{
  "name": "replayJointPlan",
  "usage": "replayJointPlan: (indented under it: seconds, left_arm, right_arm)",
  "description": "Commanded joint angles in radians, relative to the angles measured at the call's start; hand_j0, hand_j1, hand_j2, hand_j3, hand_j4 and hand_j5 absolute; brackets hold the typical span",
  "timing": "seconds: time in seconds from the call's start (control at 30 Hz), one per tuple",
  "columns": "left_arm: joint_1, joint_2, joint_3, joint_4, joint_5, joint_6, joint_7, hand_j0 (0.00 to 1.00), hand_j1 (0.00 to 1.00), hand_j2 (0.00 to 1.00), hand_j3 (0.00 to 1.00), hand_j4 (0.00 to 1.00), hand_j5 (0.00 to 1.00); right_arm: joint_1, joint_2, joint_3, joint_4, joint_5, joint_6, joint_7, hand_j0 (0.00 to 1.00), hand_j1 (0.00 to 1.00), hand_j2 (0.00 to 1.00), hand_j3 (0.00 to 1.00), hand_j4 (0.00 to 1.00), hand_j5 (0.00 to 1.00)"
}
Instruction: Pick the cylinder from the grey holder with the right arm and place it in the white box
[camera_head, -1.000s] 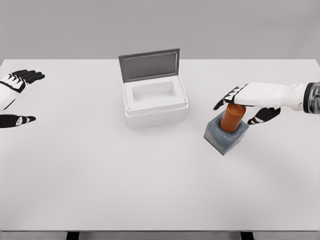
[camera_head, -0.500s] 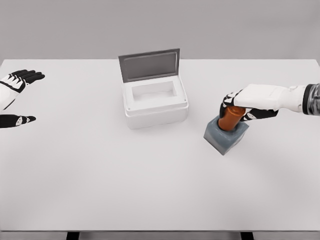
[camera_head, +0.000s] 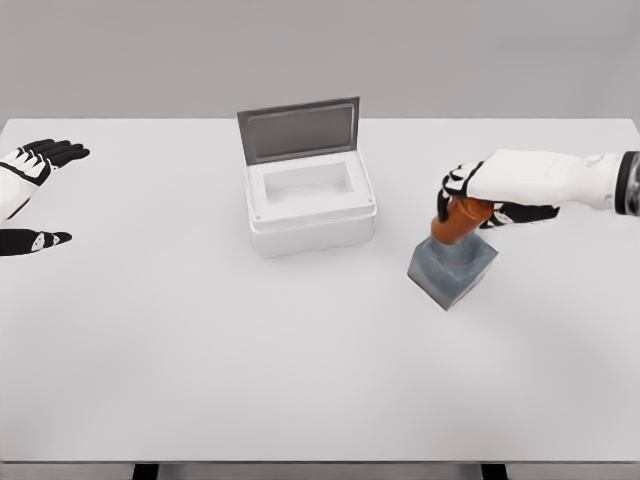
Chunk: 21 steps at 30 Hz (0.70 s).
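Seen from the head, the orange cylinder (camera_head: 458, 222) is grasped by the right hand (camera_head: 490, 190), its top hidden under the fingers and its base at the grey holder (camera_head: 452, 270). Whether it is seated cannot be told. The white box (camera_head: 310, 208) stands open; the left hand (camera_head: 28, 185), partly cut off, is spread.

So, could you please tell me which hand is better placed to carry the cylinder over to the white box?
The right hand. Its fingers are closed around the orange cylinder above the grey holder. The left hand rests open at the table's far left edge, farther from the white box.
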Motion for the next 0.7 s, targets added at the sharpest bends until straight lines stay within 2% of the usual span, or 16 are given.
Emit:
replayJointPlan:
  seconds: [0.0,0.23,0.3,0.43,0.57,0.67]
  left_arm:
    - [0.000,0.001,0.000,-0.001,0.007,0.000,0.001,1.00,1.00,1.00,1.00,1.00,1.00]
    - [0.000,0.001,0.000,-0.001,0.005,0.000,0.001,1.00,1.00,1.00,1.00,1.00,1.00]
    - [0.000,0.001,0.000,-0.001,0.007,0.000,0.001,1.00,1.00,1.00,1.00,1.00,1.00]
    - [0.000,0.001,0.000,0.001,0.007,0.000,0.001,1.00,1.00,1.00,1.00,1.00,1.00]
    - [-0.002,0.001,0.000,0.001,0.007,0.000,0.001,1.00,1.00,1.00,1.00,1.00,1.00]
    - [0.000,0.001,0.000,0.001,0.007,0.000,0.001,1.00,1.00,1.00,1.00,1.00,1.00]
  right_arm:
    - [-0.002,0.029,-0.031,0.003,-0.007,-0.003,-0.001,0.25,0.25,0.25,0.25,0.25,0.25]
    - [-0.012,0.125,-0.054,0.037,-0.001,-0.001,-0.001,0.25,0.25,0.25,0.25,0.25,0.25]
    - [-0.017,0.196,-0.055,0.074,0.065,0.005,-0.001,0.26,0.26,0.26,0.26,0.26,0.26]
    - [-0.054,0.299,-0.054,0.180,0.099,0.004,-0.001,0.26,0.26,0.26,0.26,0.26,0.26]
    - [-0.104,0.343,-0.051,0.207,0.106,0.013,-0.001,0.26,0.26,0.26,0.26,0.26,0.26]
    - [-0.117,0.374,-0.043,0.234,0.109,0.013,-0.001,0.26,0.26,0.26,0.26,0.26,0.26]
